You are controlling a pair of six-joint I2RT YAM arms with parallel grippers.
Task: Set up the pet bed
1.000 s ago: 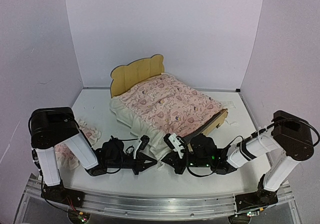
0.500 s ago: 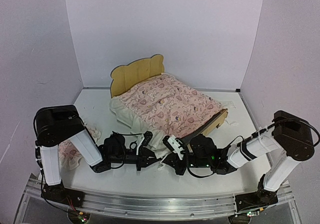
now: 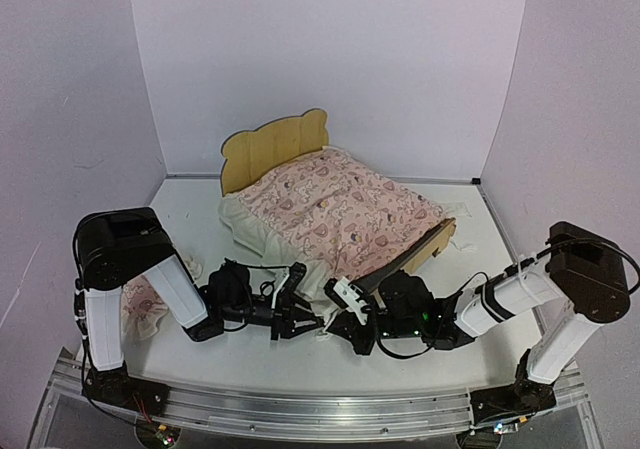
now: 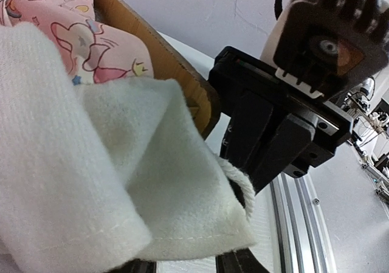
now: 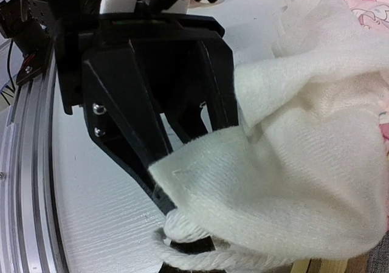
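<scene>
Pet bed [image 3: 275, 149] sits mid-desk [image 3: 195, 209], under the pink blanket [image 3: 340, 209]. Right claw [image 3: 332, 325] is pinched shut on the white ruffle [image 5: 292, 163]. Left claw [image 3: 305, 321] has its jaws apart beside it. Risk: a one-sided pull drags the blanket askew or shifts the frame.

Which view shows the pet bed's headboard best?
Top external: the whole wavy headboard stands clear behind the pink blanket. Left wrist catches only a plywood rail; right wrist shows no headboard, mostly white ruffle.

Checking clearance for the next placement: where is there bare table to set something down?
Bare table right of the pet bed toward the wall, and left of its headboard. Crowded at the near corner: blanket, left gripper, right gripper.
</scene>
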